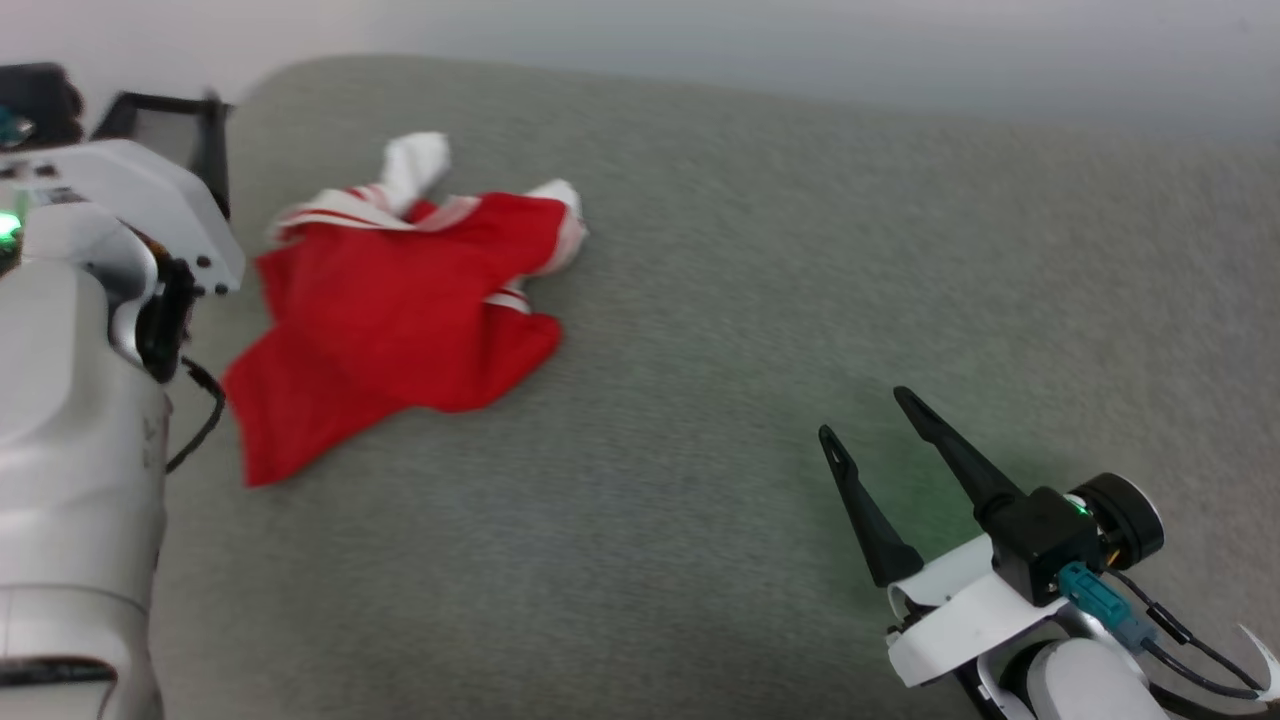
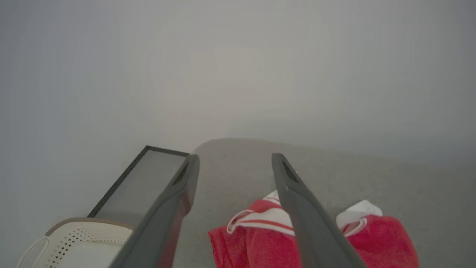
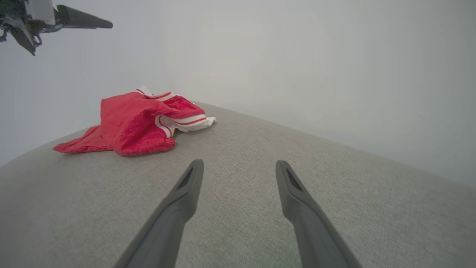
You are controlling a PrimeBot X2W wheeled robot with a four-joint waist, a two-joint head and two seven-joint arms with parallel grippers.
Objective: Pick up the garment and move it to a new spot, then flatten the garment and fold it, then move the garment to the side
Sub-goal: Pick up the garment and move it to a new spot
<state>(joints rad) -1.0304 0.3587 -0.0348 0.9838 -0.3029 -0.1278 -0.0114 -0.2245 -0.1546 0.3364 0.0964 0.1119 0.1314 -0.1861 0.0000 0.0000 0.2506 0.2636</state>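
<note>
Well, nothing looks started: the garment [image 1: 400,320] lies crumpled at ten o'clock on the grey surface [image 1: 800,250], untouched. Left gripper [image 2: 235,157] hangs left of it, jaws spread and empty. Right gripper [image 1: 862,412] sits at five o'clock, likewise spread and empty. Pickup, flattening, folding and the move aside are all to come.

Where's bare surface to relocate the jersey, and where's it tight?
Free: the wide grey surface between the jersey and the right gripper, running right to the far edge; also the near strip between the jersey's hem and the robot. Crowded: the left side, where the left gripper hangs left of the jersey beside a black-framed panel.
</note>
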